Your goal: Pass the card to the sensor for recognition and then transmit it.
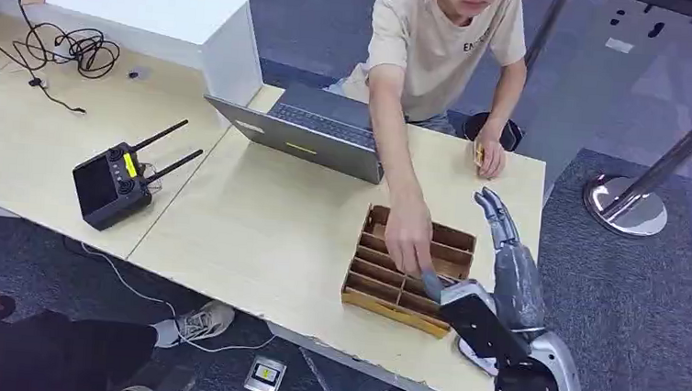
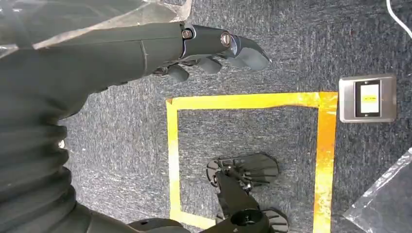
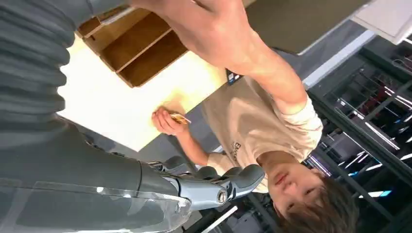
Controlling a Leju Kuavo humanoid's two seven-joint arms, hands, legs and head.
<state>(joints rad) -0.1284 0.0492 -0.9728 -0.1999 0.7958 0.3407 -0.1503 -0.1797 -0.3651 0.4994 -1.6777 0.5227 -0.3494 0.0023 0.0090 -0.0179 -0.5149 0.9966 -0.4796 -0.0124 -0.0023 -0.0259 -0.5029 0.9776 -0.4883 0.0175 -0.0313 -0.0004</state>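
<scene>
My right hand (image 1: pixel 508 253) stands raised over the table's right end, fingers straight and apart, holding nothing; in the right wrist view its fingertips (image 3: pixel 243 177) point toward the person. Just left of it is a brown cardboard divider box (image 1: pixel 378 276). A seated person reaches one hand (image 1: pixel 410 240) into that box, close to my thumb. The person's other hand pinches a small yellowish card (image 1: pixel 479 154), also visible as the card (image 3: pixel 180 118) above the tabletop. My left hand (image 2: pixel 214 53) hangs over the carpet, open and empty.
A grey laptop (image 1: pixel 309 138) and a black remote controller (image 1: pixel 113 184) lie on the light wooden table (image 1: pixel 257 235). A white box (image 1: pixel 153 12) and cables sit at the back left. A small grey device with a screen (image 2: pixel 368 98) lies on the carpet beside yellow tape (image 2: pixel 325 160).
</scene>
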